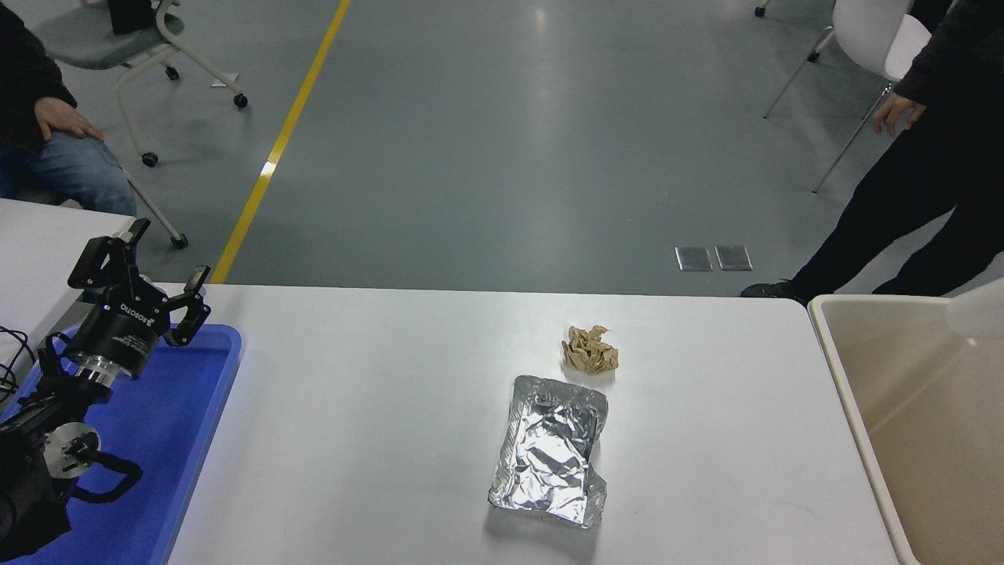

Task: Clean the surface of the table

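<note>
The white table surface (376,408) carries a crumpled foil tray (553,451) right of its middle. A wad of brown paper (590,350) lies just beyond the foil, apart from it. My left gripper (169,253) is parked at the lower left over the blue tray's far end, open and holding nothing. My right arm and its gripper are out of view.
A blue tray (169,439) lies along the table's left end. A beige bin (910,408) stands past the right end, with a blurred white shape (980,310) above its far rim. One person (47,125) sits far left; another (925,157) stands far right.
</note>
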Controlling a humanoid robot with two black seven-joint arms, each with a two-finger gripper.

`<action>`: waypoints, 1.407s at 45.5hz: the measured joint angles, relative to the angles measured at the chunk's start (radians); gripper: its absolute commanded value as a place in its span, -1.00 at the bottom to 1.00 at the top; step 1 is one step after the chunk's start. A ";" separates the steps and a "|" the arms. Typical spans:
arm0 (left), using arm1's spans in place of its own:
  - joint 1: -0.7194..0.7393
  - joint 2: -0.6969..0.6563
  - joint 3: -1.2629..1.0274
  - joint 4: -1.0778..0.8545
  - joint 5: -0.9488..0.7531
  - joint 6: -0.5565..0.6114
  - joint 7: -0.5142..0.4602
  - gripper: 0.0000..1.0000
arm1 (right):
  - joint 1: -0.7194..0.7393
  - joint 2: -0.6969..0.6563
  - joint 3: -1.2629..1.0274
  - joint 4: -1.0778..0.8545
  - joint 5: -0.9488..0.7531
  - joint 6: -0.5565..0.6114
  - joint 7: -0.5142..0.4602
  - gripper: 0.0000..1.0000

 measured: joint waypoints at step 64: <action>0.000 0.001 0.000 0.001 0.000 0.002 0.000 1.00 | -0.430 0.855 -0.018 -0.904 0.312 -0.383 0.000 -1.00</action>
